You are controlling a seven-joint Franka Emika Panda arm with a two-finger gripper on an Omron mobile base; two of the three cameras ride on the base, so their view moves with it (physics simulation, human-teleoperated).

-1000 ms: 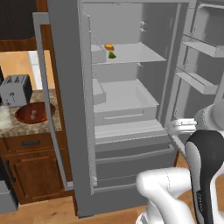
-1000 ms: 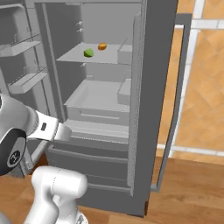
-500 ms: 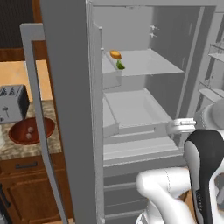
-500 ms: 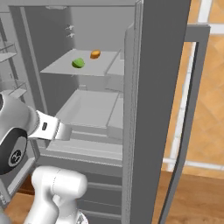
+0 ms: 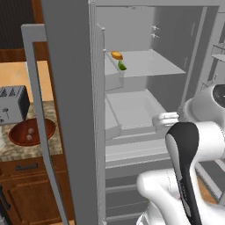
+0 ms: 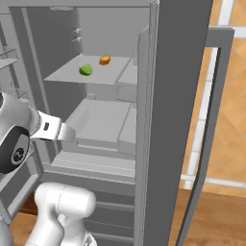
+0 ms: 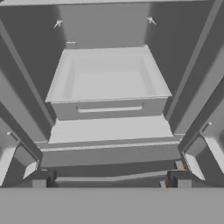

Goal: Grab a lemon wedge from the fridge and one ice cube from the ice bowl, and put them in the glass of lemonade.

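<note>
1. Where the left base view begins at its left edge, we see a boxy silver toaster (image 5: pixel 12 104) on the speckled stone counter (image 5: pixel 26 149), with a wide, shallow, glossy reddish-brown ice bowl (image 5: pixel 30 131) just in front of it holding two pale cubes.
2. Below that counter we see a brown wooden cabinet (image 5: pixel 30 193) with a dark drawer pull.
3. Moving right, we meet the tall grey steel fridge (image 5: pixel 74 110): its left door is swung open toward us, the long vertical handle crossing in front of the counter.
4. Inside the open fridge, we find the tiny bright green lemon wedge (image 5: pixel 121 66) lying on the upper pale shelf (image 5: pixel 154 66), close to the shelf's left front corner.
5. Touching or just beside the wedge, slightly behind it, we see a small orange rounded item (image 5: pixel 116 55).
6. In the right base view the same pair sits on that shelf, the lemon wedge (image 6: pixel 86 70) to the left and the orange item (image 6: pixel 104 59) further back, slightly apart.
7. Below the shelf we see a pale grey pull-out bin (image 7: pixel 108 83), squarely ahead in the hand view, well under the wedge's level.
8. At the right of the left base view, the white arm with its dark joint (image 5: pixel 186 149) reaches toward the fridge's lower interior.
9. We see the gripper (image 7: pixel 111 183) at the bottom of the hand view, its two dark tips spread wide and released, grasping nothing.
</note>
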